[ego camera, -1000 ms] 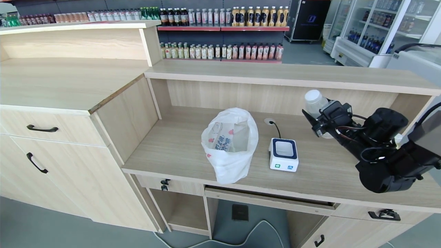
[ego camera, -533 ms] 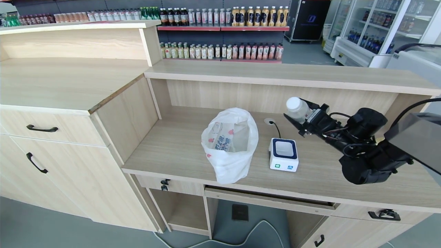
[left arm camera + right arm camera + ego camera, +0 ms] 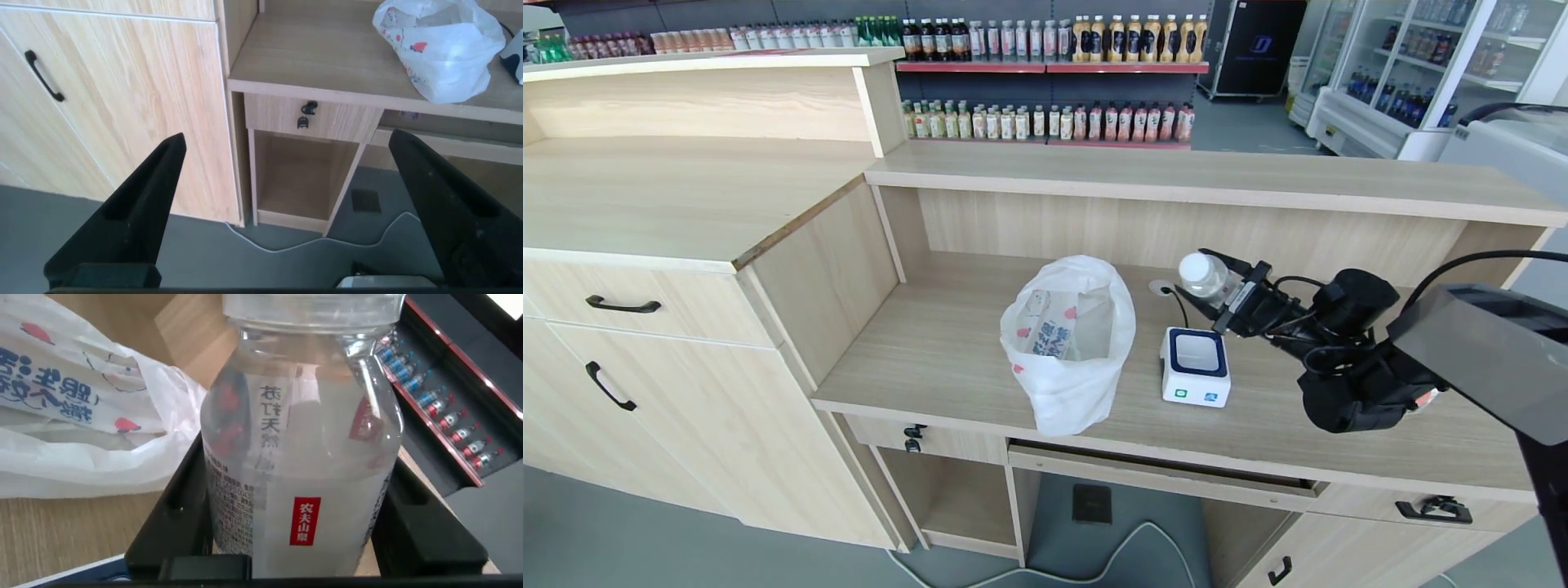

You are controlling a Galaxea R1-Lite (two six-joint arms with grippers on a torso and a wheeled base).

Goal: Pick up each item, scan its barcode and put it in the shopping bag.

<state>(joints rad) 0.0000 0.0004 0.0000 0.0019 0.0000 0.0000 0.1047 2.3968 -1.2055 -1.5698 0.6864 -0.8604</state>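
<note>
My right gripper point(image 3: 1207, 287) is shut on a clear plastic bottle point(image 3: 1200, 275) with a white cap, held tilted in the air just behind the white and blue barcode scanner point(image 3: 1195, 366) on the wooden counter point(image 3: 947, 343). In the right wrist view the bottle point(image 3: 302, 449) stands between the two black fingers point(image 3: 176, 527), with the bag point(image 3: 73, 425) behind it. The white shopping bag point(image 3: 1068, 339) stands open left of the scanner, with a printed item inside. My left gripper point(image 3: 286, 212) is open, low beside the counter's front, well left of the bag point(image 3: 441, 45).
A raised shelf point(image 3: 1209, 175) runs over the counter's back, and a taller cabinet point(image 3: 686, 204) stands to the left. A cable point(image 3: 1176, 304) leads from the scanner to a hole in the counter. Drawers and an open recess point(image 3: 298, 175) lie below.
My right arm has carried the bottle leftward and lower, from a little farther right and back to just behind the scanner. The bag and scanner have not moved.
</note>
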